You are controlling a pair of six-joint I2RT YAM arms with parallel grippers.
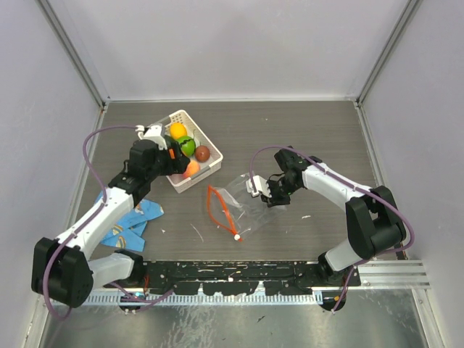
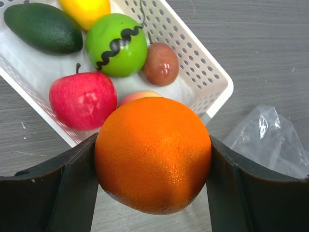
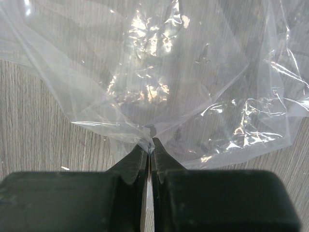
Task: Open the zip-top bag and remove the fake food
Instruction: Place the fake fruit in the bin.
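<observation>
Late stage of emptying the zip-top bag (image 1: 239,205). The bag lies crumpled on the tabletop (image 1: 319,138) between the two arms. Its red-orange zip strip (image 1: 214,206) is spread into an open loop, so the mouth appears to be parted. In the right wrist view the clear plastic shows only wood grain through it and no fruit inside. The right tool (image 3: 150,153) is closed to a narrow slit and pinches a gathered fold of the bag's film. The left tool (image 2: 153,162) clamps an orange fruit (image 2: 153,153) between its fingers and holds it over the near corner of the white basket (image 1: 207,143). Whether the fruit touches anything beneath it cannot be told. Six pieces of fake food are already in the basket: a dark green one (image 2: 43,28), a yellow one (image 2: 84,10), a green watermelon (image 2: 116,44), a brown one (image 2: 161,64), a red apple (image 2: 83,99) and a peach one (image 2: 137,95), which is partly hidden. A blue printed cloth (image 1: 134,225) lies near the left arm and is not involved. By this reading, opening and removal are essentially done. What is left is to set down the orange fruit and let go of the bag.
</observation>
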